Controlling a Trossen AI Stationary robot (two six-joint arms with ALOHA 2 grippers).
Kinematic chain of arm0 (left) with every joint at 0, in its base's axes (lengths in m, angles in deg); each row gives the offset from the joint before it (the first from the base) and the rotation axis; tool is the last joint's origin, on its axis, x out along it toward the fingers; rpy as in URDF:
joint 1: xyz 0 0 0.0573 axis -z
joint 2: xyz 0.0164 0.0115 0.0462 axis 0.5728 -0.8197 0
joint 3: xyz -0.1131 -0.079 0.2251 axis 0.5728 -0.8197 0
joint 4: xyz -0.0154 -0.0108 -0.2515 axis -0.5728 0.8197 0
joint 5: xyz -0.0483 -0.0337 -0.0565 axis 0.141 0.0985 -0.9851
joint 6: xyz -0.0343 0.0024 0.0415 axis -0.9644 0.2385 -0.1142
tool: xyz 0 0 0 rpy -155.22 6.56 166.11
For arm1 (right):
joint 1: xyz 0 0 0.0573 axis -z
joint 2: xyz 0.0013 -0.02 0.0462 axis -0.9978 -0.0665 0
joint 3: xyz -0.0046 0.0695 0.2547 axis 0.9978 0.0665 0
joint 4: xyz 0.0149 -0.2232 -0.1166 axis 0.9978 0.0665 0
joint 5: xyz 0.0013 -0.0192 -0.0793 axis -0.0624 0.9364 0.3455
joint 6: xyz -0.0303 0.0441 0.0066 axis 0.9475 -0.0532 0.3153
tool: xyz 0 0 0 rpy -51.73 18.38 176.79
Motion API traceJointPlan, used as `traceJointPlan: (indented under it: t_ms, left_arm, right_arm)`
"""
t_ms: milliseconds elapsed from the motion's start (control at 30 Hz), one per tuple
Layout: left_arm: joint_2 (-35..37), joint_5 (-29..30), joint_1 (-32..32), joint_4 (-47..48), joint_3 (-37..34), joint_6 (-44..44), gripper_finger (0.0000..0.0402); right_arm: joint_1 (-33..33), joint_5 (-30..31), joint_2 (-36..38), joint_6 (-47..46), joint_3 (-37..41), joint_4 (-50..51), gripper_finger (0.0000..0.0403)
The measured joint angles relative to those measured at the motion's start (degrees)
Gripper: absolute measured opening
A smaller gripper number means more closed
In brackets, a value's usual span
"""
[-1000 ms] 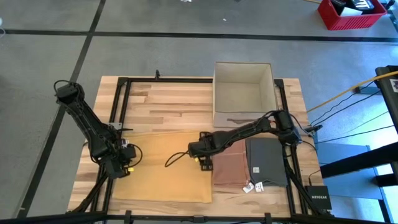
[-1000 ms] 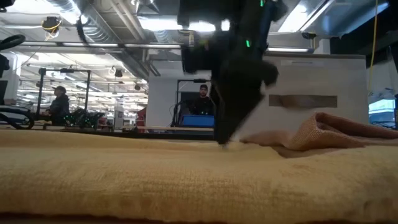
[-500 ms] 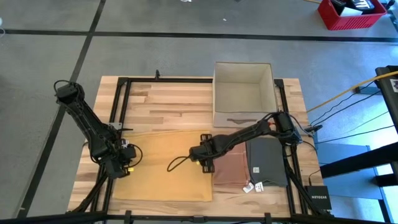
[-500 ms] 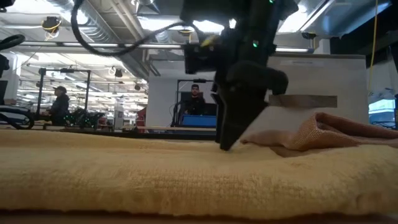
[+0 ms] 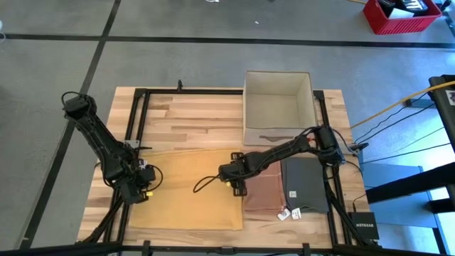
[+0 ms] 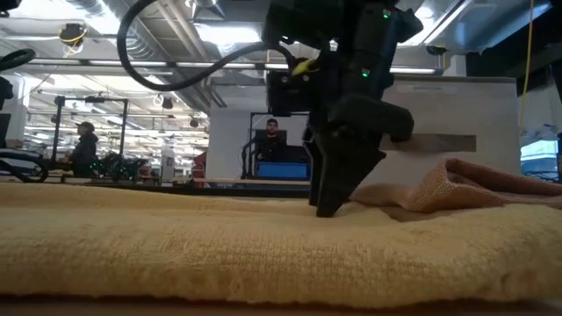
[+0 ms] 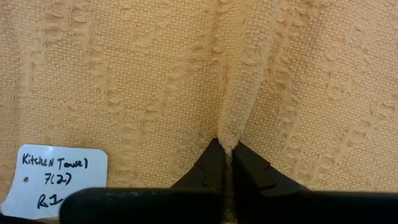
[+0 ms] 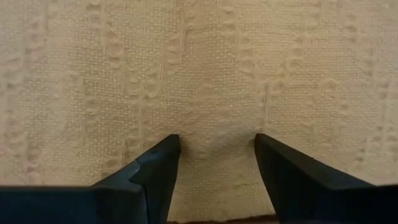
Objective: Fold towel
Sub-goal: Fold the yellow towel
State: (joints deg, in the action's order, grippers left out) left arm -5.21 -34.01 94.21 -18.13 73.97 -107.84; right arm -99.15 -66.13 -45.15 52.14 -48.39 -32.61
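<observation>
Towel [image 5: 186, 188] of yellow weave lay spread flat on the front part of the wooden worktop [image 5: 192, 114], between the two arms. At its left edge the left gripper [image 5: 137, 190] was clamped tight on a pinched ridge of the cloth, with a white paper tag [image 7: 55, 176] lying just beside the fingers. At the towel's right edge the right gripper [image 5: 234, 181] pressed down onto the fabric, its fingers [image 8: 152, 171] spread apart with flat cloth between them and nothing pinched. Just right of it lay a folded brown towel [image 5: 261, 190], then a folded grey towel [image 5: 306, 185], with a white box [image 5: 278, 107] behind them.
</observation>
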Motion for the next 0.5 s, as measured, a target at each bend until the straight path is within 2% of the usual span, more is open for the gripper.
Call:
traceJointPlan:
  t_ms: [100,200,300,433,500]
  left_arm:
    - [0.0,0.0,0.0,0.0,0.0,0.7,0.0007]
    - [0.0,0.0,0.0,0.0,0.0,1.1,0.0007]
    - [0.0,0.0,0.0,0.0,0.0,2.2,0.0003]
    - [0.0,0.0,0.0,0.0,0.0,2.2,0.0002]
    - [0.0,0.0,0.0,0.0,0.0,2.2,0.0002]
  right_arm:
    - [0.0,-0.8,0.0,0.0,1.5,-1.9,0.0213]
    - [0.0,-1.5,-0.5,-0.3,2.8,-2.7,0.0187]
    - [0.0,-1.8,-0.9,-1.2,3.4,-3.3,0.0128]
    - [-0.2,-1.5,-1.1,-2.0,3.4,-3.4,0.0025]
    - [-0.2,-1.7,-1.1,-2.3,3.2,-3.2,0.0015]
